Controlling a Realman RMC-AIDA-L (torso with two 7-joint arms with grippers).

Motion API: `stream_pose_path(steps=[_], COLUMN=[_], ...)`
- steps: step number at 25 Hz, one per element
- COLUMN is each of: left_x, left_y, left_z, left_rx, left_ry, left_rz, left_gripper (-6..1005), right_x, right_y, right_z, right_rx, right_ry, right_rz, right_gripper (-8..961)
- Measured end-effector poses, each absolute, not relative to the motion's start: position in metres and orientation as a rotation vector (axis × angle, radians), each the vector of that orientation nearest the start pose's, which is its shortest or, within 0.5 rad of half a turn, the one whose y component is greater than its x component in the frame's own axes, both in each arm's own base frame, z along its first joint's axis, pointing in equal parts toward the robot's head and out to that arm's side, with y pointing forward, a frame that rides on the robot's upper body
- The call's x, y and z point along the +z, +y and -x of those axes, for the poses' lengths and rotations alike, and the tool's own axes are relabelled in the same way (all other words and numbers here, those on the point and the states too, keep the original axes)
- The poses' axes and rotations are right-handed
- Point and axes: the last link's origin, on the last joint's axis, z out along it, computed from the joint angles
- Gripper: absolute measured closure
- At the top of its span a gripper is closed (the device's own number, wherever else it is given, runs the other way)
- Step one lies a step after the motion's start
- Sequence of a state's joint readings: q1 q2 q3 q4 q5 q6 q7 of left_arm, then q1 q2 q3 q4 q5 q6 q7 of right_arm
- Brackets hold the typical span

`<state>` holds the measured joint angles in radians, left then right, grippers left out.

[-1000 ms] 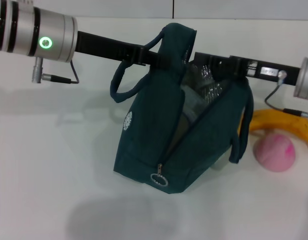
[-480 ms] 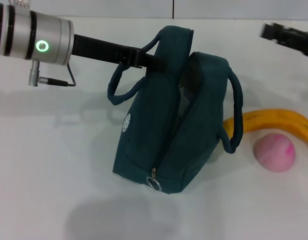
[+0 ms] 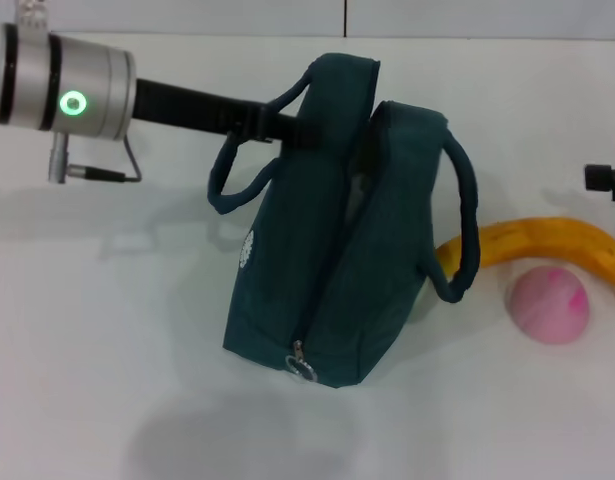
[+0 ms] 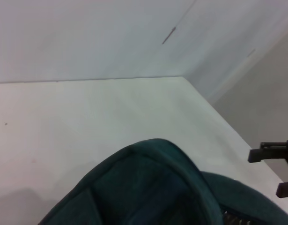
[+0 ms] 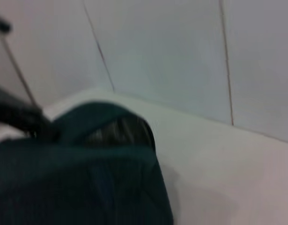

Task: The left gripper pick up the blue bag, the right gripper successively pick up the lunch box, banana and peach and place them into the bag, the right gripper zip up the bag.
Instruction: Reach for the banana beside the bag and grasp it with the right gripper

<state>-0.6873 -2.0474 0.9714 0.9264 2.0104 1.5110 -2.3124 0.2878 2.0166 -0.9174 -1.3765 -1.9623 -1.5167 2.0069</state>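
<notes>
Teal fabric of the blue bag (image 3: 332, 250) stands on the white table (image 3: 107, 330), its upper edge clamped by the left gripper (image 3: 287, 128). Right of the bag lie the banana (image 3: 547, 245) and the peach (image 3: 550, 304), touching each other; beyond them the right gripper (image 3: 605, 178), fingers unreadable.

Banana (image 3: 547, 243) and peach (image 3: 551, 304) lie right of the blue bag (image 3: 337, 250)

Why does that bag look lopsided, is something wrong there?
Nothing looks spilled or damaged. The blue bag leans because the left gripper holds it by one top edge, with its zipper unzipped. The banana and peach lie on the table beside it.
</notes>
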Motion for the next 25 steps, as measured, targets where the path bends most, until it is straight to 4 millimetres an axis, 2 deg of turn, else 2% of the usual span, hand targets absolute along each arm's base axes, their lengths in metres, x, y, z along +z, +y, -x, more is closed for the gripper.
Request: stream_pose_path(steps=[2, 6, 11, 16, 25], left_x=[0.015, 0.015, 0.014, 0.014, 0.014], left_y=[0.381, 0.382, 0.385, 0.388, 0.389], left_z=[0.174, 0.172, 0.167, 0.164, 0.164], left_rx=[-0.514, -0.514, -0.522, -0.527, -0.528], left_ry=[-1.300, -1.293, -1.277, -1.264, -1.264], left_rz=[2.709, 2.713, 2.710, 2.705, 2.703], left_gripper=[952, 952, 952, 952, 952], right_x=[0.107, 0.112, 0.106, 0.103, 0.083], right_y=[0.322, 0.324, 0.331, 0.335, 0.344], right_z=[-0.235, -0.233, -0.238, -0.242, -0.243], right_rx=[0.245, -0.032, -0.253, -0.277, -0.235], right_ry=[0.730, 0.717, 0.720, 0.729, 0.776], right_rz=[2.503, 2.433, 2.382, 2.372, 2.460], right_gripper=[129, 128, 133, 140, 154])
